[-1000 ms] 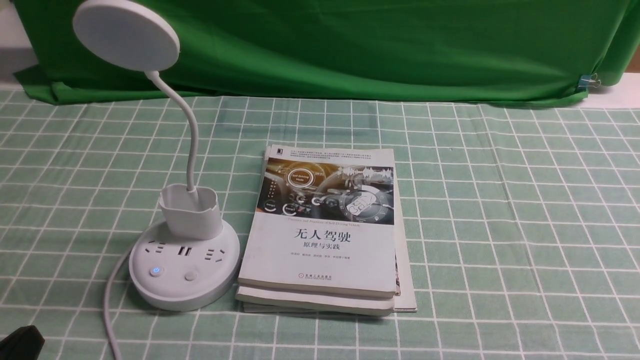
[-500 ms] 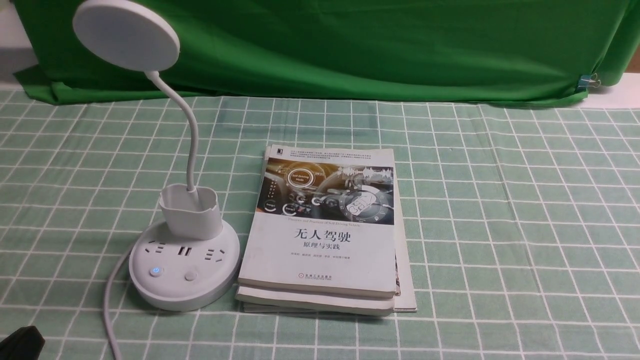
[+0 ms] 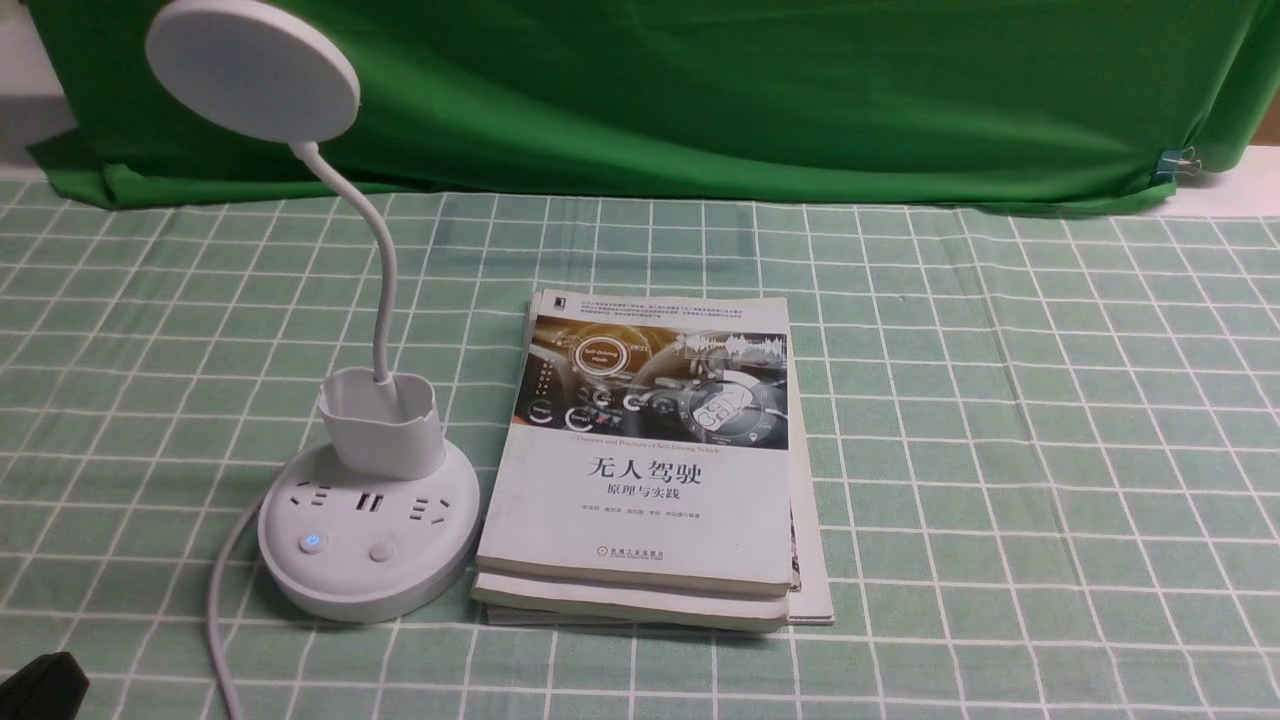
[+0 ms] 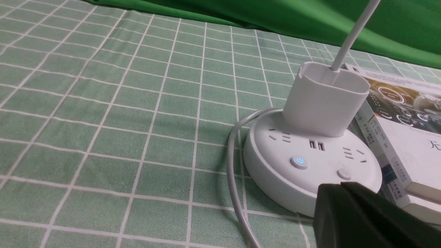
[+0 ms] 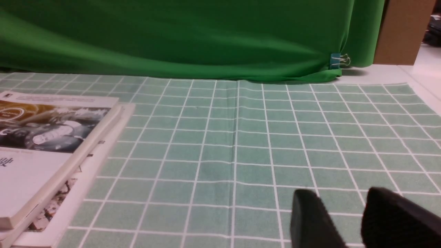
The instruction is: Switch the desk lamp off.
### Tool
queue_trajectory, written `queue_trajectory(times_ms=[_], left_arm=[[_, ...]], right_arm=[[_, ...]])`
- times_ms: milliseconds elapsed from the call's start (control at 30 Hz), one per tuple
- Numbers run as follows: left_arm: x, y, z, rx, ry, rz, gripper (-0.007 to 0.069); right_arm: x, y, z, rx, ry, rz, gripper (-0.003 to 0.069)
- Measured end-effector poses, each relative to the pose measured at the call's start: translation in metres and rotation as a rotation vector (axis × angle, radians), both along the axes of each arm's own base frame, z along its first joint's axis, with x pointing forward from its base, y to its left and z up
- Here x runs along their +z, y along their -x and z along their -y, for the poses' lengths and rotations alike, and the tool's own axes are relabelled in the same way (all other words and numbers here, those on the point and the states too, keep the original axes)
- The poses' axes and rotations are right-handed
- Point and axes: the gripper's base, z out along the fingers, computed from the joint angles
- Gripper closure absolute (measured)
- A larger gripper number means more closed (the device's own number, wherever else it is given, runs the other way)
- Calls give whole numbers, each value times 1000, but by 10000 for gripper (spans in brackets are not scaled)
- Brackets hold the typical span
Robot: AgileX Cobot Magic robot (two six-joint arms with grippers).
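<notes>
A green checked tablecloth (image 3: 1000, 400) covers the table; behind hangs a green cloth backdrop (image 3: 700, 90) (clipped at one corner).

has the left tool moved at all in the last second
Barely. In the front view the left tool shows only at the bottom corner, with almost the same gap to the lamp cord as before; any shift is too slight to give a direction.

Front cam sits between my arms, looking forward and down. My left wrist cam is low, close to the desk lamp (image 4: 311, 162); my right wrist cam low too, sharing the books (image 5: 44, 144) with it.
</notes>
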Motion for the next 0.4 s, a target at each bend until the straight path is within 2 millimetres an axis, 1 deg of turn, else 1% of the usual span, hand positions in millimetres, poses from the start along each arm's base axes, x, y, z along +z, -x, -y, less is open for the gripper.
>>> queue_trajectory(times_ms=[400], left_arm=[[0, 0, 0, 1, -9, 0, 624]], right_arm=[[0, 0, 0, 0, 0, 0, 417]])
